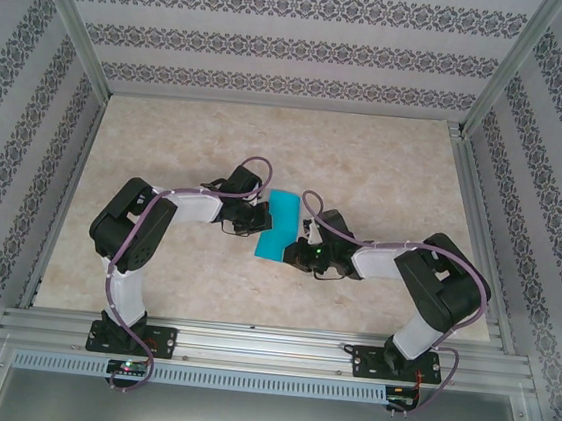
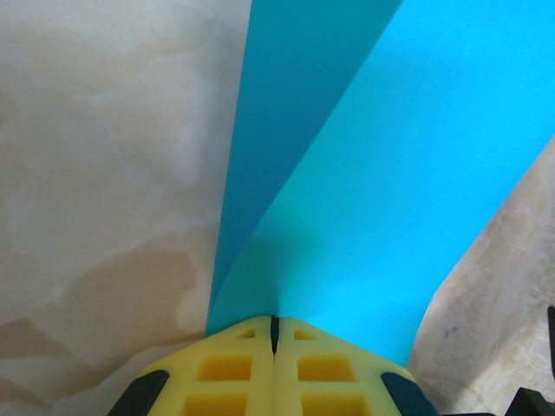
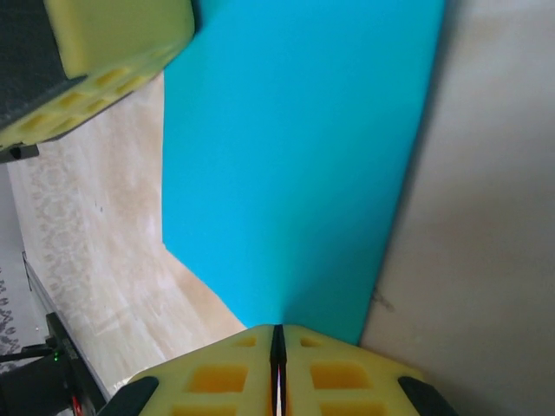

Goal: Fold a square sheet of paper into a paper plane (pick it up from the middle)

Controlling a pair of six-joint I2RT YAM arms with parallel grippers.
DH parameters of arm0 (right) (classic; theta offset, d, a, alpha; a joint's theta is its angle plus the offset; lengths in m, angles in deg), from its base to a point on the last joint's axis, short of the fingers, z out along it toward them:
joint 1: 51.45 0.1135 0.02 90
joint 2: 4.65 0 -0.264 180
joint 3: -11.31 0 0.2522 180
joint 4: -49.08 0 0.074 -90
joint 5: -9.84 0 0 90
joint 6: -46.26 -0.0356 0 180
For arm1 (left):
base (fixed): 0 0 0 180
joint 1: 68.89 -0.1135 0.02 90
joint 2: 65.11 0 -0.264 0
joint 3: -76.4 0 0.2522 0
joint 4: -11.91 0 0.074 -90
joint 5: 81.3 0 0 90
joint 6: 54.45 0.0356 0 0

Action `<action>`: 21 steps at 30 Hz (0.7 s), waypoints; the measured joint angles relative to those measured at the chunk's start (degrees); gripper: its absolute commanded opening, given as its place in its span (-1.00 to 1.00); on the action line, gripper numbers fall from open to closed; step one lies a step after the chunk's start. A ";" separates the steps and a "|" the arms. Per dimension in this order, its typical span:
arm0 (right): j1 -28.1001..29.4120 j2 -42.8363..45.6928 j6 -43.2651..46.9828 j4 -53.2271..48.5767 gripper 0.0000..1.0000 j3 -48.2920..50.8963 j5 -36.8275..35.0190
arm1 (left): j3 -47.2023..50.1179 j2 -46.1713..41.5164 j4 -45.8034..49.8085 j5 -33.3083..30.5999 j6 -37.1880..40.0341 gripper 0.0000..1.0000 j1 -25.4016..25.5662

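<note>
Square sheet of paper, teal-blue and plain, hangs between my two tools over the marbled counter. I cannot tell whether it touches that surface. From overhead it reads as a narrow slanted strip. My left tool is at its left long edge and my right tool at its near right corner. From that height I cannot make out how the pads stand.

My left wrist view settles that side. The yellow pads of my left tool are pressed together, and the square sheet of paper runs straight out of their seam, so I am clamped on it. This close, the sheet is bent rather than flat. A darker panel rises left of my tips and a brighter one spreads to the right, and the two meet in a line leading back to the seam. The counter lies on either side.

My right wrist view shows my right tool with its pads still slightly open and the paper's near edge just at their tips, so it is not clamped. From here the sheet looks like one even, smooth face. Ahead of my right tool, up and to the left, a yellow pad of my left tool sits partway along the sheet's left long edge.
</note>
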 measured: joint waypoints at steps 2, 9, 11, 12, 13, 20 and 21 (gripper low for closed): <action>0.00 -0.02 -0.02 0.11 -0.79 0.02 0.02 | -0.02 0.02 0.00 0.00 0.00 -1.00 0.00; 0.74 1.44 0.26 -1.90 -0.79 0.09 -1.79 | -0.11 0.02 0.22 0.00 0.46 -1.00 0.00; 0.57 3.02 0.55 -4.68 -0.78 -0.04 -2.40 | -0.13 0.02 0.24 0.00 0.68 -1.00 0.00; 0.26 3.89 0.74 -5.84 -0.78 -0.35 -2.49 | -0.11 0.02 0.24 -0.02 0.81 -1.00 0.00; -0.37 4.87 1.11 -6.99 -0.78 -0.90 -2.67 | -0.11 0.02 0.24 -0.02 0.87 -1.00 0.00; -8.07 5.73 2.93 -8.35 -0.79 -9.11 -1.92 | -0.24 0.02 0.46 -0.02 1.07 -1.00 0.00; -8.63 4.98 3.08 -8.22 -0.79 -10.16 -1.70 | -0.26 0.02 0.50 -0.02 1.07 -1.00 0.00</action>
